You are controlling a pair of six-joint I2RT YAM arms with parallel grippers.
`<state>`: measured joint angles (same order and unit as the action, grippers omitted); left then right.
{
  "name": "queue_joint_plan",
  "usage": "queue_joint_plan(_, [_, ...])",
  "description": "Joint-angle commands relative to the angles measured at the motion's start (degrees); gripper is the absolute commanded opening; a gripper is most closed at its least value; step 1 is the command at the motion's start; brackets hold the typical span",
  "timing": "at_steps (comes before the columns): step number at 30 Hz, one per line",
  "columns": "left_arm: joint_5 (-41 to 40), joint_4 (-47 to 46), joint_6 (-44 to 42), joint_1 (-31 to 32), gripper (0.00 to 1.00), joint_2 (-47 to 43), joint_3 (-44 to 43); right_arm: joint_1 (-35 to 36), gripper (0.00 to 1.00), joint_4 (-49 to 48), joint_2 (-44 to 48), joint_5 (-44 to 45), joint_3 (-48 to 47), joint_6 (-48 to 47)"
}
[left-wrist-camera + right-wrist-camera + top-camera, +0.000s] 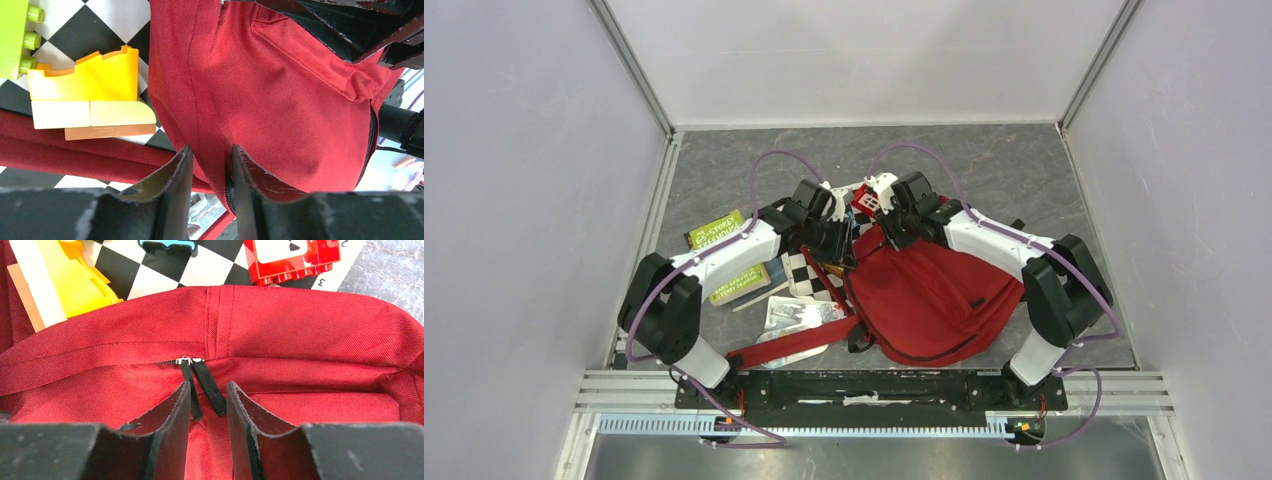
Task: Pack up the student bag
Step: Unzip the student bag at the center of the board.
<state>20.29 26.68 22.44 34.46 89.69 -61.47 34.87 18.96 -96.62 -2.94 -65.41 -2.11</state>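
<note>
The student bag (934, 295) is a red backpack lying on the table in front of the right arm, with one red shoulder strap (789, 343) stretched out to the left. My left gripper (842, 240) is at the bag's upper left edge. In the left wrist view it (211, 147) is closing on a fold of red fabric (280, 100) beside the black zipper. My right gripper (894, 235) is over the bag's top. In the right wrist view it (208, 383) stands narrowly open, with two black zipper pull tabs (209, 390) between its fingertips and not pinched.
A black-and-white checkered mat (809, 272) lies under the bag's left side and carries a yellow toy block (85, 85), a lime block (15, 35) and a red block (295, 257). Two yellow-green books (716, 230) and a clear packet (799, 313) lie to the left.
</note>
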Motion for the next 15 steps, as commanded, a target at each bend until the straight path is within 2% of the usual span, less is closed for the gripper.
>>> queue_joint_plan(1, [2.95,-1.9,-0.64,-0.18,0.35,1.08,0.04,0.17,0.36,-0.76,0.22,-1.67,-1.23,-0.88])
queue_joint_plan(9, [1.81,-1.69,-0.21,-0.14,0.11,1.02,1.24,0.45,0.29,-0.72,-0.22,-3.91,-0.76,-1.12])
queue_joint_plan(15, [1.33,-3.07,2.23,-0.08,0.02,0.33,2.91,0.95,0.27,-0.43,-1.32,-4.24,-0.59,-1.54])
